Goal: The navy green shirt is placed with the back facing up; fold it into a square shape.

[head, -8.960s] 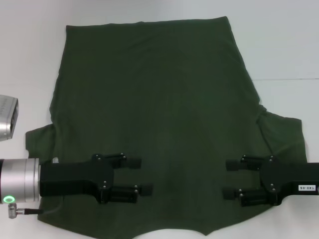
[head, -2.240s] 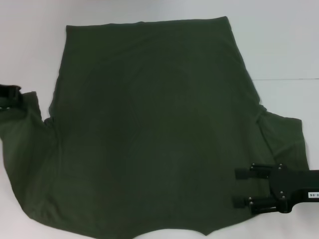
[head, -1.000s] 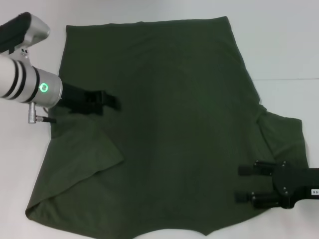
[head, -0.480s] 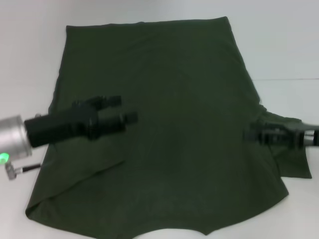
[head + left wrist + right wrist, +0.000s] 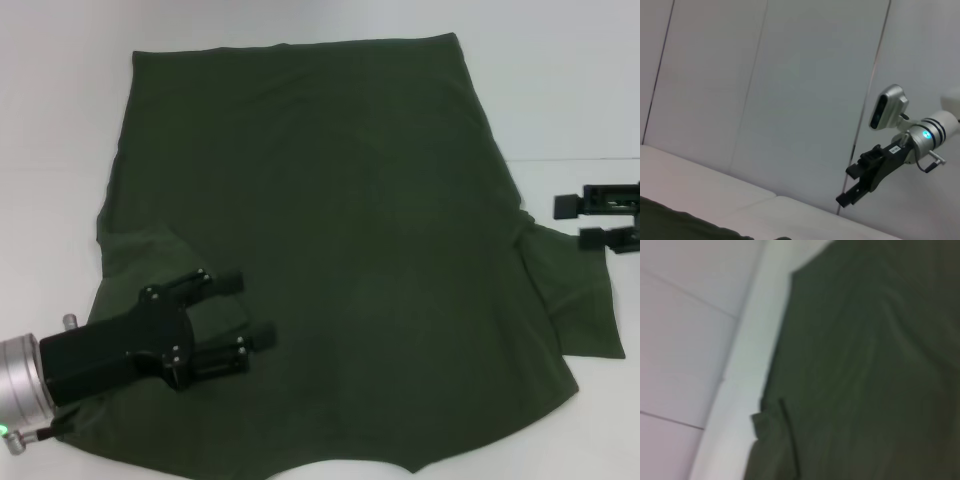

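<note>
Spread flat, the navy green shirt (image 5: 320, 250) fills most of the white table (image 5: 560, 90) (left sleeve folded inward), with the left gripper (image 5: 238, 312) splayed and empty over its lower left, and the right gripper (image 5: 572, 222), likewise parted, at the frame's right edge beside the other sleeve.

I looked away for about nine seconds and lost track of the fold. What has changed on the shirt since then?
The left sleeve has been folded inward onto the navy green shirt. The left gripper has let it go and sits open over the near left corner. The right gripper moved off the shirt to its right sleeve. The body, hem and right sleeve stayed put.
</note>
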{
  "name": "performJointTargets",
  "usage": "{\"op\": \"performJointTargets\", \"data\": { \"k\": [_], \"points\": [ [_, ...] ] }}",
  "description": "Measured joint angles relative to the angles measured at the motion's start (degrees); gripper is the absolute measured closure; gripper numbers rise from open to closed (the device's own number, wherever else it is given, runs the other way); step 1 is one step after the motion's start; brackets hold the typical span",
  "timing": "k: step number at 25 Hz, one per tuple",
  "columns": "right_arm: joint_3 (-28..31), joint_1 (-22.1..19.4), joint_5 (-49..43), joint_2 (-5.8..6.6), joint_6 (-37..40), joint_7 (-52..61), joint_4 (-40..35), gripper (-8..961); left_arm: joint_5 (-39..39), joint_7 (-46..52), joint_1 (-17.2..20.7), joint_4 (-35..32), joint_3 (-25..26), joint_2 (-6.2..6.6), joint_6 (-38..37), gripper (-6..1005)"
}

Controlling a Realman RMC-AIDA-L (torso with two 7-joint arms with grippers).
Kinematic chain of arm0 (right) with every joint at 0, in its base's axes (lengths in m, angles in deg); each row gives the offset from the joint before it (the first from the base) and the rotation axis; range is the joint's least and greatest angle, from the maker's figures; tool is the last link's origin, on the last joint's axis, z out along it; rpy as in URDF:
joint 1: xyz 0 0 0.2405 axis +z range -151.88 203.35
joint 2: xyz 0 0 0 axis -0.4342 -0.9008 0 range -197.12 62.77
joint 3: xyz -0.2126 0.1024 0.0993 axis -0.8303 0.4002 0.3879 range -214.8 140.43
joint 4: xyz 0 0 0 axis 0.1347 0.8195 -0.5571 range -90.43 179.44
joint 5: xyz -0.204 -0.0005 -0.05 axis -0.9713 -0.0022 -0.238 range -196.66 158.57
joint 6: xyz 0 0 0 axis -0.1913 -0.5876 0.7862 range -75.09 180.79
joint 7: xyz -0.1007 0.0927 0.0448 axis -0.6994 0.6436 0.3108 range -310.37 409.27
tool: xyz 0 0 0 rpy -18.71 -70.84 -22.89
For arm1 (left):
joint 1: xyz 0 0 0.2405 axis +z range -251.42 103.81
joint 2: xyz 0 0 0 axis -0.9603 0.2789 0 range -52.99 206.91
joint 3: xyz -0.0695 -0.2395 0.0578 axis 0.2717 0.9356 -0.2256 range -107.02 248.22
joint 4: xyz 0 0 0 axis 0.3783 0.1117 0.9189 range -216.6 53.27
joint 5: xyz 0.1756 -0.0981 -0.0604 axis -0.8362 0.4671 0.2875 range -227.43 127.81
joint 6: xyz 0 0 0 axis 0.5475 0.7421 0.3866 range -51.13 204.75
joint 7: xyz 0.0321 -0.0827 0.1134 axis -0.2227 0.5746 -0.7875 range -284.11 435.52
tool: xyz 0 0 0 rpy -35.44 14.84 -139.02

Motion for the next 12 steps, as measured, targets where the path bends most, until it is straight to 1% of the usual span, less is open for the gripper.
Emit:
{"op": "performJointTargets", "data": {
  "k": [2,4,9,12],
  "points": [
    [0.0,-0.2,-2.3,0.53,-0.2,2.9,-0.7,38,0.0,-0.5,0.2,0.2,-0.4,-0.20,0.2,125],
    [0.1,-0.6,-5.3,0.80,-0.7,4.8,-1.7,38,-0.1,-0.9,0.0,0.7,-1.1,-0.28,0.5,125],
    [2.1,-1.2,-13.0,1.09,-3.6,6.0,-2.1,41,-0.2,-1.2,-0.3,1.4,-1.6,-0.32,1.8,125],
    [2.5,-1.5,-15.6,1.18,-5.7,6.0,-1.8,42,-0.2,-1.3,-0.5,1.6,-1.6,-0.36,2.2,126]
  ]
}}
